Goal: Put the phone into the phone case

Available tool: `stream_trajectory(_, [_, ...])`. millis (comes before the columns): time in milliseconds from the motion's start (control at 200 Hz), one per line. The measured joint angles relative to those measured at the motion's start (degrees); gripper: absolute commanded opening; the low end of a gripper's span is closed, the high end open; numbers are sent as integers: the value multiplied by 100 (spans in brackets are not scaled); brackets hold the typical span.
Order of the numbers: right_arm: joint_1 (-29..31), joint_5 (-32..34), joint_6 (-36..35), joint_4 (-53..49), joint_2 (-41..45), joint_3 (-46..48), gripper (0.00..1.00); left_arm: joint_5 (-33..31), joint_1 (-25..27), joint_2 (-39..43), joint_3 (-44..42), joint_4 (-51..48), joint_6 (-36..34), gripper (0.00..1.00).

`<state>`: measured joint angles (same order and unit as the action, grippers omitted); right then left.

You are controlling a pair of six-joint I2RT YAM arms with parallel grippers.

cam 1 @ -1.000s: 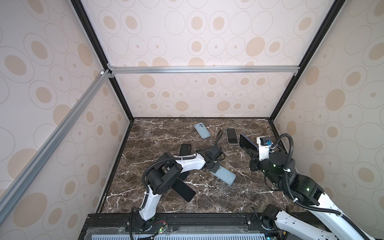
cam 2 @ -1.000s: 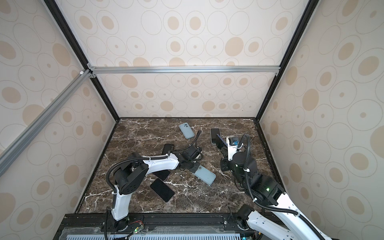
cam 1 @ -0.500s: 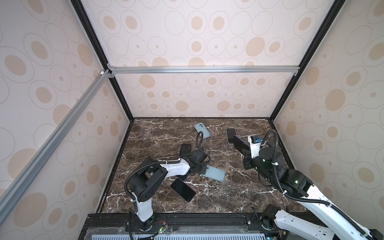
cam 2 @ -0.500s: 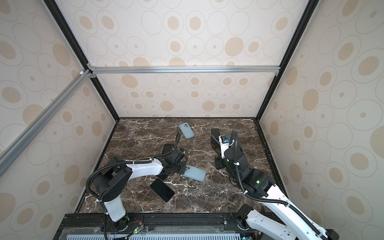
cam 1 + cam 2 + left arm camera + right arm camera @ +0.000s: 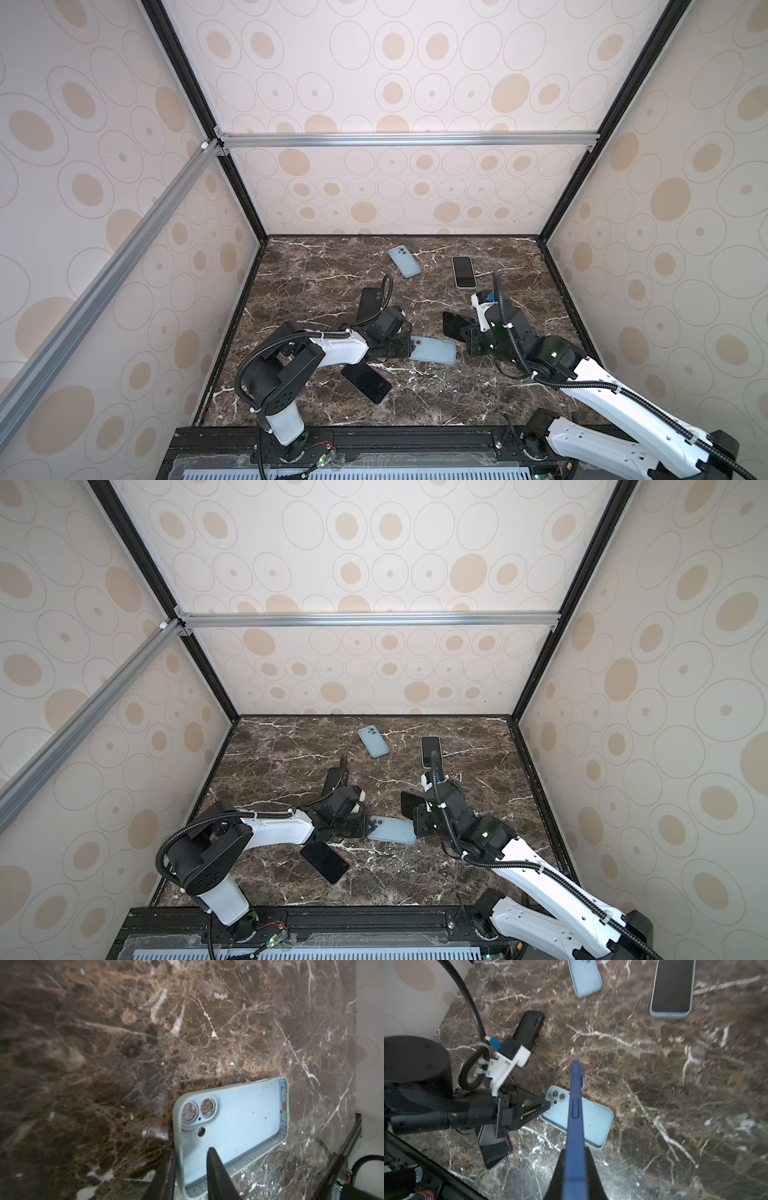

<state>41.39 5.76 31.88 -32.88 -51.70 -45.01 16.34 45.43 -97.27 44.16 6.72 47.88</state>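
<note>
The right claw (image 5: pixel 574 1153) pinches the blue phone (image 5: pixel 575 1105) on edge, off the bench (image 5: pixel 415 407), just beyond the right-edge end of the pale phone case (image 5: pixel 432 350), which lies hollow-up mid-bench, long axis along the front edge. The left claw (image 5: pixel 191 1150), slightly spread, straddles its camera-hole end.

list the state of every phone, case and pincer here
empty case, flat, open side up
left pincer, open, astride empty case's side wall
blue phone, held on edge
right pincer, shut on blue phone
back case, flat, camera side up
cased phone, flat, screen up, dark
black case, flat, back up
dark phone, flat, screen up
</note>
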Motion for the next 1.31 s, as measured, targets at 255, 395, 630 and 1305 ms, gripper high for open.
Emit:
stream_trajectory(255, [-352,-984,507,-138,-20,376,0,435,4,85,-129,87,131,28])
stream_trajectory(395, [-704,-1574,575,-33,-284,433,0,380,4,195,-129,94,98,28])
stream_trajectory(630, [-992,-2267,562,413,-1040,428,0,122,-24,365,-127,-11,-122,30])
stream_trajectory(1305, [-1578,-3386,540,1543,-2002,682,0,452,-46,0,-114,162,-232,28])
